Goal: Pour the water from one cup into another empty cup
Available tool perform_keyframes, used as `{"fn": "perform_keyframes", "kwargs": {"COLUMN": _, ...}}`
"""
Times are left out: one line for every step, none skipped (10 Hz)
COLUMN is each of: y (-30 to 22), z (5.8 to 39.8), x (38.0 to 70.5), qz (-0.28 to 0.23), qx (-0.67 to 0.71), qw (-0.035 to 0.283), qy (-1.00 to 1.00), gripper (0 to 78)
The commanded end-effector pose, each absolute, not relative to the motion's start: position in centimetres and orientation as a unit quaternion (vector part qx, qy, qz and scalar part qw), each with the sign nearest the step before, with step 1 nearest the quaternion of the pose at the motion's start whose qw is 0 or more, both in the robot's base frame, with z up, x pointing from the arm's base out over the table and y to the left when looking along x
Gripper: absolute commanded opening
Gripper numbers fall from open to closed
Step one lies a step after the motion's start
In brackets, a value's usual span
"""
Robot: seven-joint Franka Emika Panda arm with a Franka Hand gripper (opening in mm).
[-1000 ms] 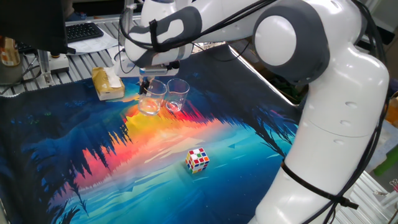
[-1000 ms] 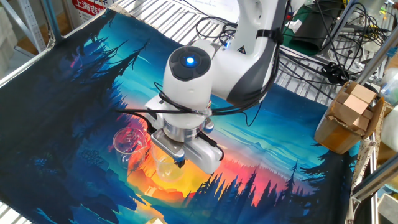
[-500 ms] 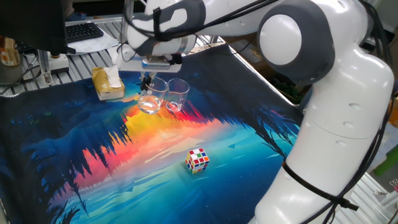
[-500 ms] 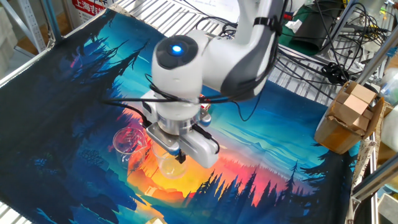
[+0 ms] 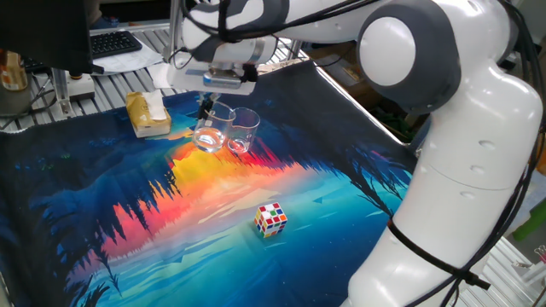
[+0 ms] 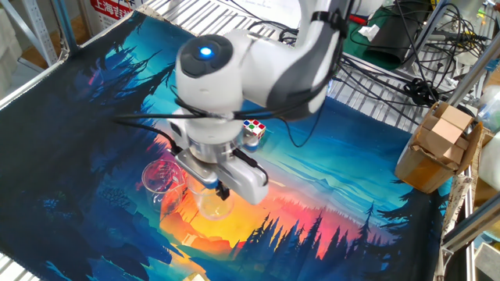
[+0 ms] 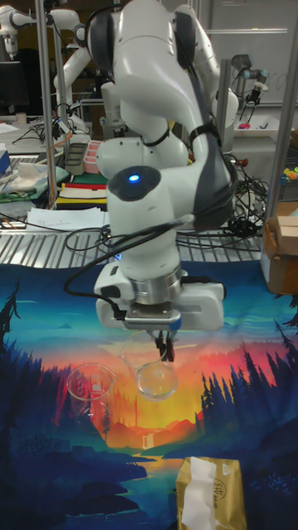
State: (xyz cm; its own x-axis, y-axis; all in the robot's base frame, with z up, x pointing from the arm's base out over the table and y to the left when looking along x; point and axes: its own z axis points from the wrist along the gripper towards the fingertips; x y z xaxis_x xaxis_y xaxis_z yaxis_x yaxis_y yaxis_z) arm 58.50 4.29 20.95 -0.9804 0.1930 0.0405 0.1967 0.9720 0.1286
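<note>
Two clear glass cups are at the back of the printed cloth. My gripper is shut on the rim of one cup. It holds this cup a little above the cloth, tilted in the tall fixed view. The other cup stands upright on the cloth right beside it. The water can be seen in the held cup.
A Rubik's cube lies mid-cloth. A tan tissue box sits near the cups by the cloth's edge. A keyboard lies off the cloth on the metal rack, and an open cardboard box with smaller boxes in it stands on a corner of the cloth.
The gripper has risen with the cup in its hold, lifting it off the cloth. The other cup and the cube have not moved.
</note>
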Motion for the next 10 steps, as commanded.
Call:
{"fn": "perform_keyframes", "kwargs": {"y": 3.1, "z": 21.12, "x": 59.03, "qz": -0.095, "qx": -0.097, "qw": 0.02, "qy": -0.99, "gripper": 1.2}}
{"fn": "perform_keyframes", "kwargs": {"y": 3.09, "z": 21.2, "x": 59.03, "qz": -0.106, "qx": -0.1, "qw": 0.025, "qy": -0.989, "gripper": 1.2}}
{"fn": "perform_keyframes", "kwargs": {"y": 3.08, "z": 21.22, "x": 59.06, "qz": -0.121, "qx": -0.1, "qw": 0.031, "qy": -0.987, "gripper": 1.2}}
{"fn": "perform_keyframes", "kwargs": {"y": 3.07, "z": 21.21, "x": 59.08, "qz": -0.125, "qx": -0.1, "qw": 0.034, "qy": -0.987, "gripper": 1.2}}
{"fn": "perform_keyframes", "kwargs": {"y": 3.04, "z": 21.23, "x": 59.09, "qz": -0.129, "qx": -0.095, "qw": 0.038, "qy": -0.986, "gripper": 1.2}}
{"fn": "perform_keyframes", "kwargs": {"y": 3.01, "z": 21.29, "x": 59.13, "qz": -0.132, "qx": -0.093, "qw": 0.041, "qy": -0.986, "gripper": 1.2}}
{"fn": "perform_keyframes", "kwargs": {"y": 2.97, "z": 21.32, "x": 59.17, "qz": -0.135, "qx": -0.092, "qw": 0.043, "qy": -0.986, "gripper": 1.2}}
{"fn": "perform_keyframes", "kwargs": {"y": 2.78, "z": 21.41, "x": 59.33, "qz": -0.144, "qx": -0.089, "qw": 0.05, "qy": -0.984, "gripper": 1.2}}
{"fn": "perform_keyframes", "kwargs": {"y": 2.58, "z": 21.5, "x": 59.44, "qz": -0.149, "qx": -0.088, "qw": 0.053, "qy": -0.984, "gripper": 1.2}}
{"fn": "perform_keyframes", "kwargs": {"y": 2.31, "z": 21.57, "x": 59.55, "qz": -0.159, "qx": -0.088, "qw": 0.056, "qy": -0.982, "gripper": 1.2}}
